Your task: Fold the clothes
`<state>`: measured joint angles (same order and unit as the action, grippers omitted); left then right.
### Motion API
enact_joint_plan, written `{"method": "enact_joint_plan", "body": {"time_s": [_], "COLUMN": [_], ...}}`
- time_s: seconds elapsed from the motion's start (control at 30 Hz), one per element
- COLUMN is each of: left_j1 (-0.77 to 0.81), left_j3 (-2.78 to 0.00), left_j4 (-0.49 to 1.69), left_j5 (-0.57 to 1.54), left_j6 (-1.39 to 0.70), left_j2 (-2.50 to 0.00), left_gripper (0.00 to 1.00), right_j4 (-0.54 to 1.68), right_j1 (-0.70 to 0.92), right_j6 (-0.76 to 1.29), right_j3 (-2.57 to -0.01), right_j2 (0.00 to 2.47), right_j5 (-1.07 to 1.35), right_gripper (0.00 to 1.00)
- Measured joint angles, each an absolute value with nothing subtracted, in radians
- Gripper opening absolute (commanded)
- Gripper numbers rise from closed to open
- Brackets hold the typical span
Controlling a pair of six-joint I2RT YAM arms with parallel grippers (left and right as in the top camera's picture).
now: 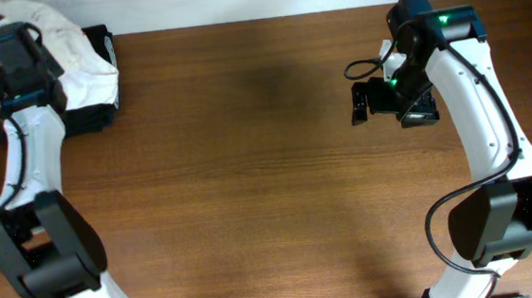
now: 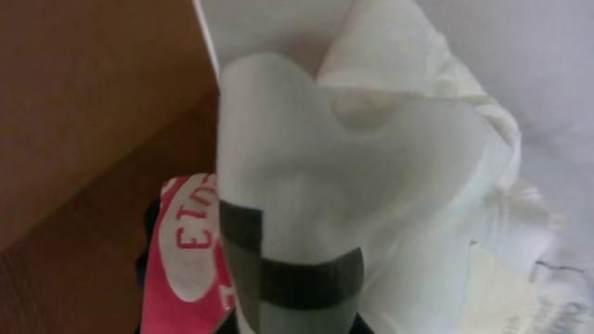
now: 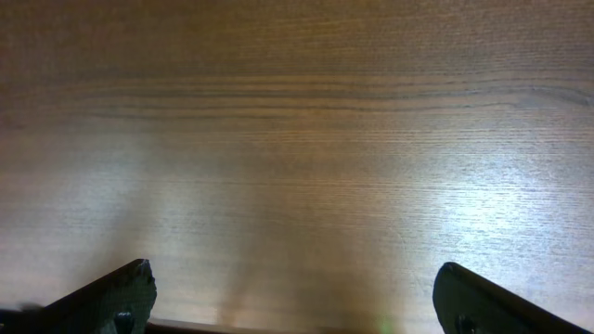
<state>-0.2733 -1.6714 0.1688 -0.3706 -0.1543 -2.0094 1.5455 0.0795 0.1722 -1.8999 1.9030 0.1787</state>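
Right claw (image 3: 297, 301): fingers wide apart, over brown wooden table (image 1: 250, 188), holding nothing. Left claw (image 1: 13, 47) at far left corner, up against white cotton T-shirt (image 1: 83, 63); fingers gripping the cloth. Shirt is held up over dark folded garments (image 1: 102, 114), with red T-shirt with white lettering (image 2: 186, 241) just beside.

T-shirt (image 1: 83, 63) hanging from left gripper at table (image 1: 249, 169) far-left corner, over folded garments (image 1: 92, 120); second shirt (image 2: 186, 241) at its left; right gripper (image 3: 292, 297) over bare table, far right.
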Motion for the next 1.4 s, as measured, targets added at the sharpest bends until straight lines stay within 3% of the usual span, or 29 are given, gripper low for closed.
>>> {"method": "enact_joint_plan", "body": {"time_s": [0.03, 0.07, 0.17, 0.27, 0.37, 0.43, 0.5, 0.53, 0.57, 0.77, 1.0, 1.07, 1.17, 1.2, 1.27, 1.4], "left_j1": [-0.315, -0.352, -0.414, -0.376, -0.332, -0.327, -0.347, -0.371, -0.391, -0.434, -0.286, -0.281, -0.278, -0.278, -0.276, -0.252], "left_j3": [-1.672, -1.672, -1.673, -1.673, -1.688, -1.693, -1.694, -1.694, -1.692, -1.868, -1.946, -1.947, -1.958, -1.96, -1.96, -1.986], "left_j4": [0.151, 0.138, 0.123, 0.132, 0.073, 0.036, 0.04, 0.048, 0.06, 0.299, 0.269, 0.288, 0.335, 0.353, 0.376, 0.542], "left_j5": [-0.372, -0.373, -0.38, -0.308, -0.18, -0.165, -0.198, -0.204, -0.206, -0.14, -0.014, -0.01, -0.002, 0.023, 0.072, 0.155], "left_j6": [-0.157, -0.16, -0.157, -0.167, -0.197, -0.202, -0.172, -0.153, -0.144, -0.135, -0.17, -0.17, -0.165, -0.167, -0.196, -0.313], "left_j2": [-2.058, -2.091, -2.114, -2.035, -1.935, -1.997, -2.118, -2.189, -2.219, -2.214, -2.204, -2.317, -2.34, -2.324, -2.251, -1.78], "left_gripper": [0.8, 0.99, 0.99, 0.97, 0.52, 0.49, 0.53, 0.68, 0.7, 0.77, 0.77, 0.68, 0.8, 0.96, 0.99, 0.99], "right_j4": [1.547, 1.547, 1.546, 1.546, 1.546, 1.547, 1.547, 1.546, 1.547, 1.547, 1.547, 1.546, 1.546, 1.545, 1.544, 1.547], "right_j1": [0.08, 0.08, 0.08, 0.08, 0.08, 0.08, 0.08, 0.08, 0.08, 0.08, 0.08, 0.08, 0.08, 0.08, 0.08, 0.08], "right_j6": [0.172, 0.172, 0.172, 0.172, 0.172, 0.172, 0.172, 0.172, 0.172, 0.172, 0.172, 0.172, 0.172, 0.172, 0.171, 0.172], "right_j3": [-1.9, -1.9, -1.9, -1.9, -1.9, -1.9, -1.9, -1.9, -1.9, -1.9, -1.9, -1.9, -1.9, -1.9, -1.9, -1.9], "right_j2": [1.903, 1.903, 1.903, 1.903, 1.903, 1.903, 1.903, 1.903, 1.903, 1.903, 1.903, 1.903, 1.903, 1.903, 1.903, 1.903], "right_j5": [0.179, 0.179, 0.179, 0.179, 0.179, 0.179, 0.179, 0.178, 0.179, 0.179, 0.179, 0.179, 0.178, 0.178, 0.179, 0.179], "right_gripper": [0.99, 0.99, 0.99, 0.99, 0.99, 0.99, 0.99, 0.99, 0.99, 0.99, 0.99, 0.99, 0.99, 0.99, 0.99, 0.99]}}
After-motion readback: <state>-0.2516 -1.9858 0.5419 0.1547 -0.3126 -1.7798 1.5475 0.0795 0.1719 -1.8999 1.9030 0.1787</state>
